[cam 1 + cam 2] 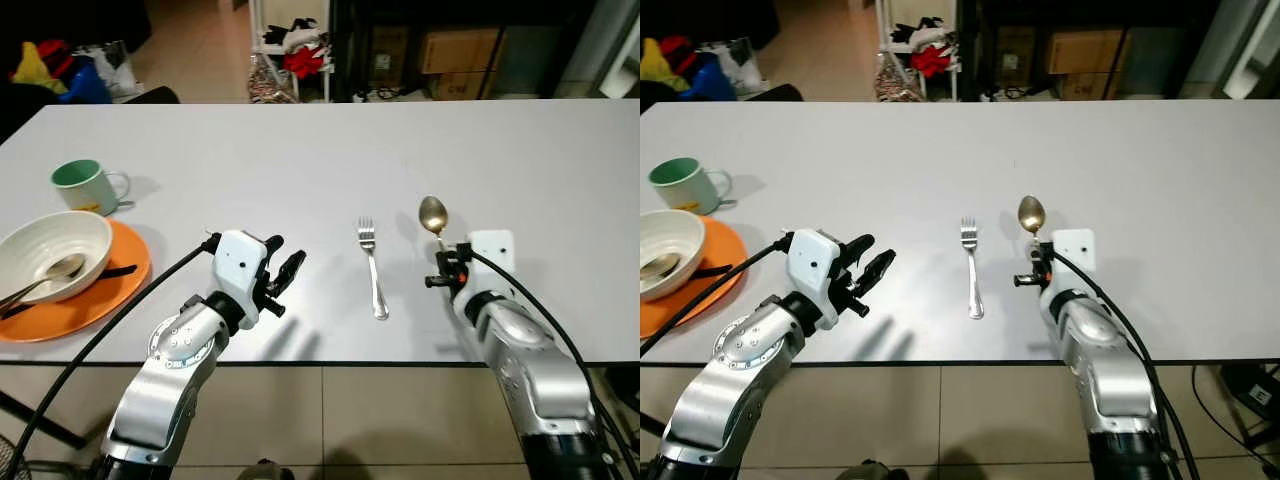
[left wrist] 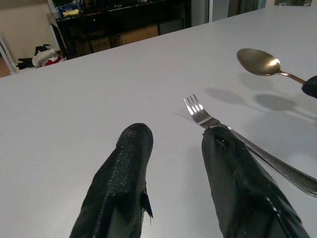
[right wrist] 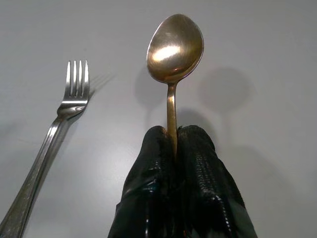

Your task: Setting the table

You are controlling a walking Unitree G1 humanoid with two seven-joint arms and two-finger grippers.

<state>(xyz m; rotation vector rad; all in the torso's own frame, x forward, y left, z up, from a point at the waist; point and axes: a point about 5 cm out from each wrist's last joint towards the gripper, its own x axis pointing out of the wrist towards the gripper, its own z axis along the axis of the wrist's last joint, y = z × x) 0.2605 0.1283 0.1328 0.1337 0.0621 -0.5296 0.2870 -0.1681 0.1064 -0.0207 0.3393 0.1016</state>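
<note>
A gold spoon (image 3: 174, 49) is gripped by its handle between the closed fingers of the right claw (image 3: 173, 144), held just above the white surface (image 1: 300, 160) near its front edge, bowl pointing toward the far edge. A fork (image 1: 372, 265) lies flat just beside it, toward the left. The left claw (image 1: 283, 275) is held open over the front edge, empty. A bowl (image 1: 50, 250) on an orange plate (image 1: 100, 295) and a green mug (image 1: 85, 185) are seen by the left edge.
</note>
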